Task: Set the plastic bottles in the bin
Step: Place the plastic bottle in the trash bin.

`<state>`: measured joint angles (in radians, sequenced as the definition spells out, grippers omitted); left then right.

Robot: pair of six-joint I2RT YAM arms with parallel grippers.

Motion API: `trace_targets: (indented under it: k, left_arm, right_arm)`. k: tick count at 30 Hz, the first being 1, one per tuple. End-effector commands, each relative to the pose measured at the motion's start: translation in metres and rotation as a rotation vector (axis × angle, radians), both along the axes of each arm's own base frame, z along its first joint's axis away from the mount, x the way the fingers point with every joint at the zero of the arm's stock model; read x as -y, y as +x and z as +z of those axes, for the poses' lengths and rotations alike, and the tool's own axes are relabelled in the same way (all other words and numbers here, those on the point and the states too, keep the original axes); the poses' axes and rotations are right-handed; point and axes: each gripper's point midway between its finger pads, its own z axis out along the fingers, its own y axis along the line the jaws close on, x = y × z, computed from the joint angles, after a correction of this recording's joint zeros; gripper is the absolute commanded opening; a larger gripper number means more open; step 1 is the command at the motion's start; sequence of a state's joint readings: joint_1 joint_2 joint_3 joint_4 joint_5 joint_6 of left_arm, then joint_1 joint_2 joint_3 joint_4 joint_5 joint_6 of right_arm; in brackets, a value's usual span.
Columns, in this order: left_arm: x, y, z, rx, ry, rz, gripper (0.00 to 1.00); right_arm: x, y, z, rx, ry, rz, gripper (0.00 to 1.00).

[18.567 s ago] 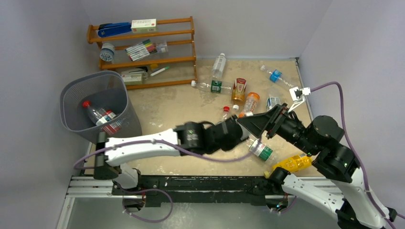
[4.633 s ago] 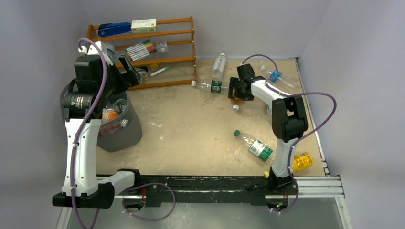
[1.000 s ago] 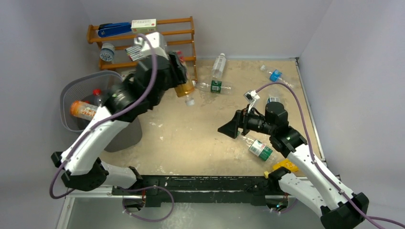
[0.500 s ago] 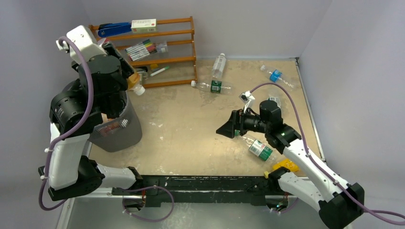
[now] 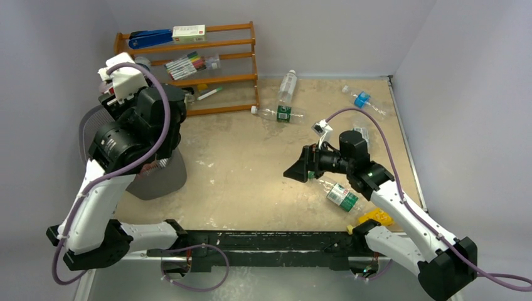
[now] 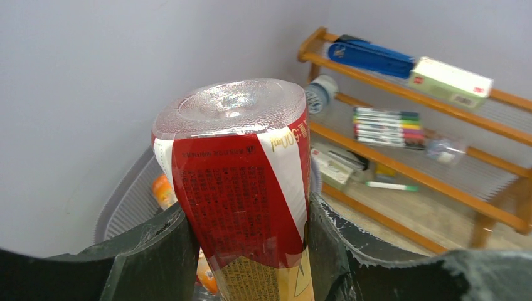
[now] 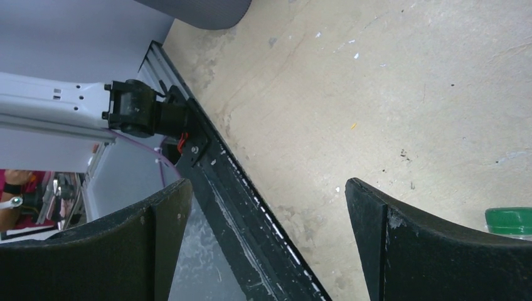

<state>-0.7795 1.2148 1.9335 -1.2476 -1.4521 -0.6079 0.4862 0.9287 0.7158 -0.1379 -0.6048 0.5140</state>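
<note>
My left gripper (image 6: 248, 210) is shut on a plastic bottle with a red and white label (image 6: 241, 188), held base-up over the grey bin (image 6: 122, 204). An orange bottle (image 6: 164, 188) lies inside the bin. In the top view the left wrist covers most of the bin (image 5: 160, 182). My right gripper (image 5: 295, 170) is open and empty, low over the table. A green-capped bottle (image 5: 342, 195) lies just in front of it, and its cap (image 7: 509, 221) shows in the right wrist view. Clear bottles (image 5: 287, 84) (image 5: 279, 113), a blue-labelled one (image 5: 361, 99) and a yellow one (image 5: 375, 218) lie on the table.
The orange wooden rack (image 5: 188, 69) with markers and boxes stands at the back left, right behind the bin. The black rail (image 5: 263, 241) runs along the near table edge and shows between the right fingers (image 7: 251, 207). Walls close the left, back and right sides.
My left arm has swung left with the red-labelled bottle, from in front of the rack to over the bin. My right gripper has edged slightly left and stays open.
</note>
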Motion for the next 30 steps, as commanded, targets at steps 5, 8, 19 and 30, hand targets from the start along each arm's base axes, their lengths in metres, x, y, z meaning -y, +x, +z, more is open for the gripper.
trace_targets:
  k: [5,8,19,30]
  left_arm:
    - [-0.041,0.071,-0.067,-0.151,-0.128,0.027,0.15]
    - [-0.078,0.084,-0.085,-0.162,-0.214,0.054,0.15]
    - [-0.054,0.124,-0.146,-0.253,-0.436,-0.145,0.61]
    - [-0.051,0.119,-0.126,-0.250,-0.424,-0.170,0.77]
  right_arm:
    - [-0.002,-0.008,0.024,0.061,0.026,0.050,0.94]
    - [0.002,-0.012,0.024,0.064,0.018,0.046,0.95]
    - [0.004,-0.009,0.015,0.055,-0.017,0.035,0.96]
    - [-0.006,0.003,0.014,0.041,0.005,0.047,0.96]
